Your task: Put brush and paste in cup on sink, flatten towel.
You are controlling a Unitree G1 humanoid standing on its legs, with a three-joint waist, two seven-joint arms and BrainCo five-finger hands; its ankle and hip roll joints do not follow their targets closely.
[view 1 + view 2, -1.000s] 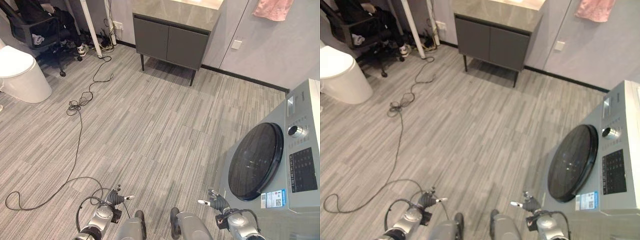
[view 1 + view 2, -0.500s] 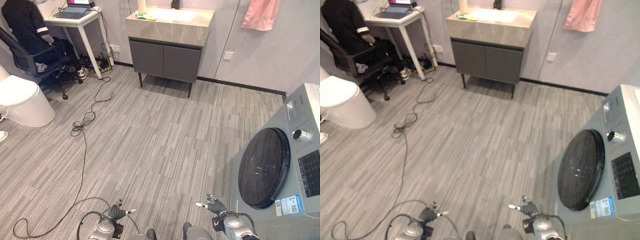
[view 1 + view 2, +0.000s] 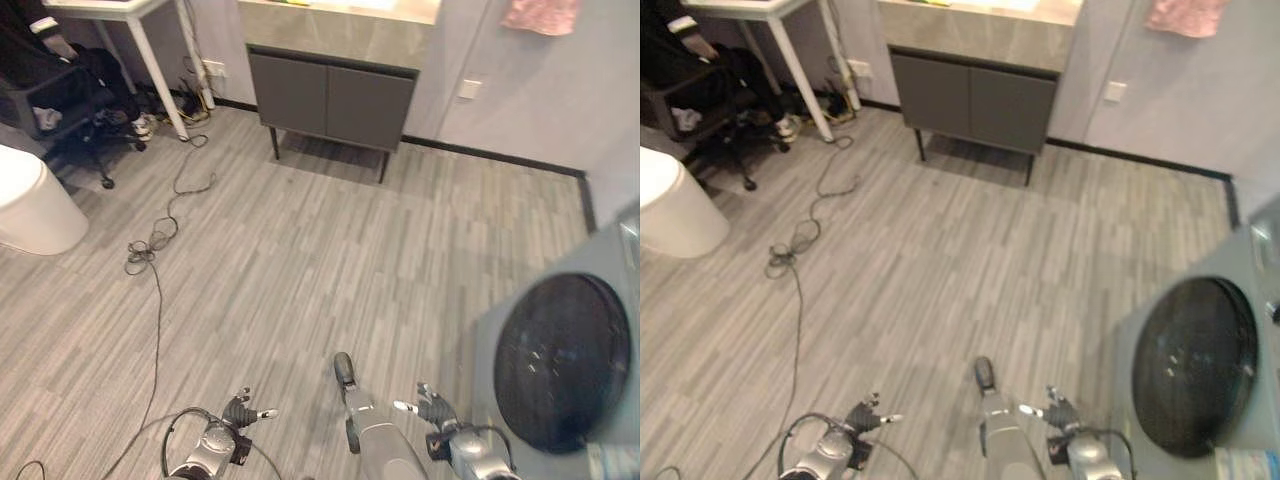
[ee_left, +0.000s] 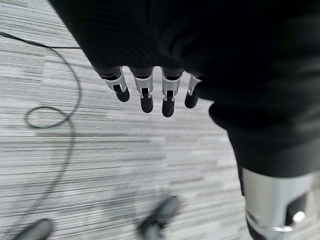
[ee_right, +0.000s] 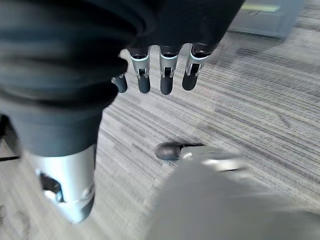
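Note:
The sink cabinet, grey with a pale stone top, stands against the far wall across the floor. Its top is cut off by the upper edge, with a sliver of something green on it. A pink towel hangs on the wall to the right of the cabinet. My left hand and right hand hang low at the near edge, far from the cabinet. Both are open with relaxed fingers and hold nothing; only striped grey floor lies past them.
A washing machine with a dark round door stands close on the right. On the left are a white toilet, a white desk and a person on a black office chair. Wood-look floor stretches to the cabinet.
The whole picture has shifted as the camera moved: the sink's top has slid to the upper edge and the washing machine sits further right. Both hands hang as before.

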